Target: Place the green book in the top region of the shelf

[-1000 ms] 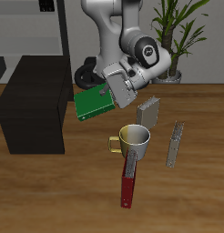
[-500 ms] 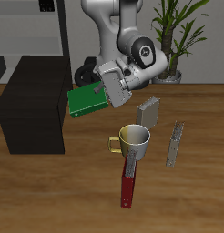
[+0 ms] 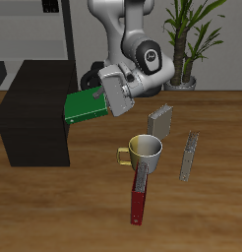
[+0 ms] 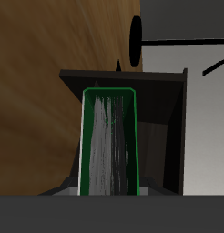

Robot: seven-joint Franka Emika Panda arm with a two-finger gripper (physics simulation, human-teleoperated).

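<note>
The green book hangs in the air, held by one end in my gripper, which is shut on it. The book is tilted nearly flat, its free end reaching into the open side of the black shelf. In the wrist view the green book stretches away from the gripper toward the shelf, whose open compartment lies around the book's far end.
A white and yellow mug stands near the table's middle. A dark red book lies in front of it. Two grey books stand beside the mug. A potted plant is at the back.
The gripper has carried the green book higher and toward the shelf. The book has tilted closer to flat and now starts to enter the shelf's open side.
</note>
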